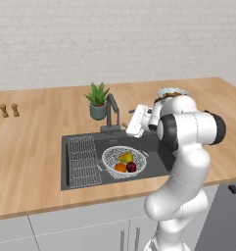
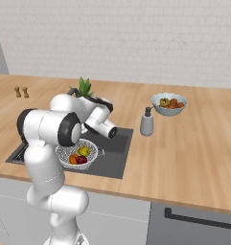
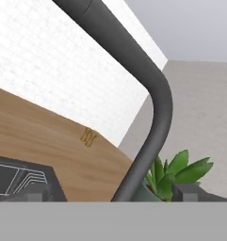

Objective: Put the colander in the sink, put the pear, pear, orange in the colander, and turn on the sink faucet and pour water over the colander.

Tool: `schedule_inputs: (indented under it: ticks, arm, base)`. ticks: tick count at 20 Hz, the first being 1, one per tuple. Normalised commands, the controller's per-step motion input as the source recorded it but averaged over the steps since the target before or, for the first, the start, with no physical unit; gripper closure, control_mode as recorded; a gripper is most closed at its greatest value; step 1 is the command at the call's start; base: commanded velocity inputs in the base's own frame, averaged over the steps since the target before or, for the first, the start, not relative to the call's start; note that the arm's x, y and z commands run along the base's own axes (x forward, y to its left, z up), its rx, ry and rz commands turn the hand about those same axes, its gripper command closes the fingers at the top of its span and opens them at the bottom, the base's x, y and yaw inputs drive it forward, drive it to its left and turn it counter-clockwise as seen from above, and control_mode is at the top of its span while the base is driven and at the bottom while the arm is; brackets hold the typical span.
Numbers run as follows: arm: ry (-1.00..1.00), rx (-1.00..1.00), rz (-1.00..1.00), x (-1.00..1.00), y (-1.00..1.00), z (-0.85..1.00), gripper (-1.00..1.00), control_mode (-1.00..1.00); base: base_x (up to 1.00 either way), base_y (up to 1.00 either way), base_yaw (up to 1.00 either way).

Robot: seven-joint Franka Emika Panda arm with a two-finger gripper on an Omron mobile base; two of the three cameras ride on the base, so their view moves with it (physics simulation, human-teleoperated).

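The gripper (image 3: 112, 195) has its fingers spread apart beside the sink faucet (image 1: 112, 115), holding nothing. Below, the colander (image 1: 123, 162) sits in the sink (image 1: 153, 142) with 2 pears (image 1: 126, 157) and the orange (image 1: 120, 167). A potted plant (image 1: 97, 102) stands on the bench (image 1: 26, 147).

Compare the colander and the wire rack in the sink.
The colander is a round mesh bowl; the rack is a flat rectangular grid. The colander holds a yellow pear, a red pear and an orange; the rack holds nothing. Both are pale wire and sit side by side in the sink.
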Motion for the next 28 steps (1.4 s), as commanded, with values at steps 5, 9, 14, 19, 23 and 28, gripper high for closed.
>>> schedule_inputs:
  ticks: [5,9,14,19,23,28]
  arm:
    - [0.16,0.00,0.00,0.22,0.01,-0.02,-1.00,-1.00]
    - [0.15,0.00,0.00,0.22,0.00,-0.12,-1.00,-1.00]
    - [0.05,0.00,0.00,0.25,0.00,-0.26,-1.00,-1.00]
    - [0.00,0.00,0.00,0.25,0.01,-0.34,-1.00,-1.00]
    - [0.01,0.01,0.00,0.28,0.06,-0.20,-1.00,-1.00]
    - [0.02,0.05,0.00,0.30,0.11,-0.02,-1.00,-1.00]
  base:
    - [0.00,0.00,0.00]
    - [0.00,0.00,0.00]
    - [0.00,0.00,0.00]
    - [0.00,0.00,0.00]
    - [0.00,0.00,0.00]
    - [0.00,0.00,0.00]
